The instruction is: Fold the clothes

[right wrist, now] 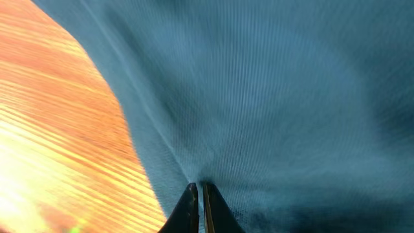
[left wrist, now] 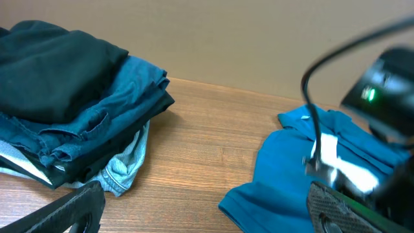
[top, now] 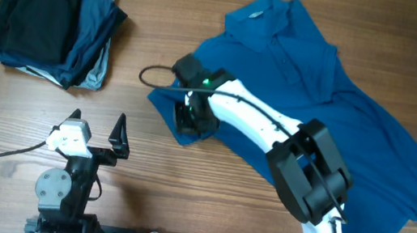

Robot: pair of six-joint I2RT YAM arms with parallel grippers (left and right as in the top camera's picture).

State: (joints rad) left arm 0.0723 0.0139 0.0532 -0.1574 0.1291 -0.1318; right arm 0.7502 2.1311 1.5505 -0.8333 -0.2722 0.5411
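Observation:
The clothes, a medium-blue polo shirt (top: 356, 113), lie spread over the right half of the wooden table, collar at the top. My right gripper (top: 189, 118) sits at the shirt's left edge, near a sleeve. In the right wrist view its jaws (right wrist: 199, 186) are pressed together with a pinch of the blue fabric (right wrist: 272, 97) between the tips. My left gripper (top: 97, 121) stands open near the front left, with bare wood between its fingers (left wrist: 71, 207). The left wrist view shows the shirt's sleeve hem (left wrist: 284, 162) ahead to the right, apart from that gripper.
A stack of folded dark and pale garments (top: 54, 25) rests at the back left, seen close in the left wrist view (left wrist: 65, 110). The right arm's black cable (top: 153, 72) loops over the table beside the shirt.

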